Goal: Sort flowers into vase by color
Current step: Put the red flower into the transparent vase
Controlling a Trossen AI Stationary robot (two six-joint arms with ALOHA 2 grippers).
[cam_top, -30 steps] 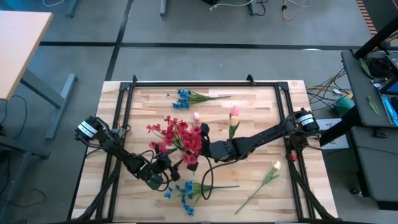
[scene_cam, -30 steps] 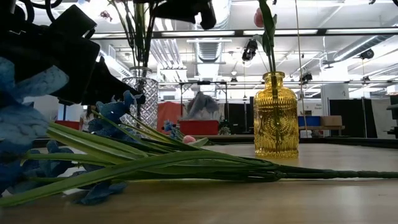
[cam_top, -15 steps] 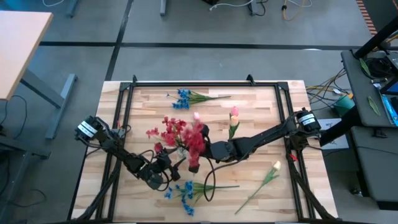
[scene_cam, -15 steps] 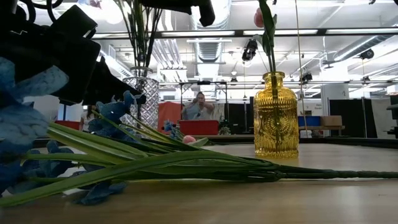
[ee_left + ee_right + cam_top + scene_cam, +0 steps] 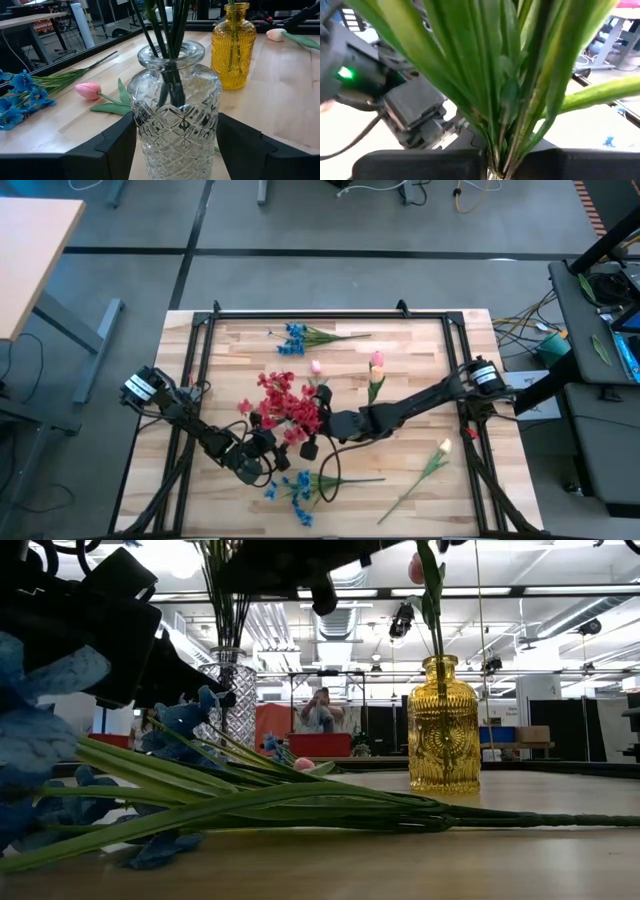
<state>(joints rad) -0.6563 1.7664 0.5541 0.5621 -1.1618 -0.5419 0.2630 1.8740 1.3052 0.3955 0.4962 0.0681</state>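
A clear glass vase (image 5: 175,125) stands upright between the fingers of my left gripper (image 5: 175,145), near the table's middle left (image 5: 262,450). A spray of red flowers (image 5: 285,405) stands in it, with green stems (image 5: 225,600) rising from its mouth. My right gripper (image 5: 318,423) is shut on those stems above the vase. A yellow vase (image 5: 443,725) holds a pink tulip (image 5: 377,362). Blue flowers (image 5: 295,485) lie near the front edge, and more blue flowers (image 5: 295,338) lie at the back. Another pink tulip (image 5: 90,90) and a cream tulip (image 5: 440,448) lie on the table. My left gripper has the clear vase's body (image 5: 137,135) between its two fingers (image 5: 117,145), one on each side, coming at it level. The vase is upright, and its base is out of sight. My right gripper pinches the bundle of green stems and leaves (image 5: 495,150) of the red flowers between its shut fingers, reaching in from the table's right above the vase mouth. The stems run down into the vase (image 5: 170,55).
A black frame (image 5: 330,312) borders the wooden table top. A cable loop (image 5: 330,470) hangs by the right arm over the near blue flowers. A person (image 5: 320,710) sits in the room behind the table. Bare wood lies at the far right.
My right gripper has come down a little over the clear vase and shut on the red flowers' stems. The red spray shook and shifted slightly as it closed. My left gripper has kept still on the vase.
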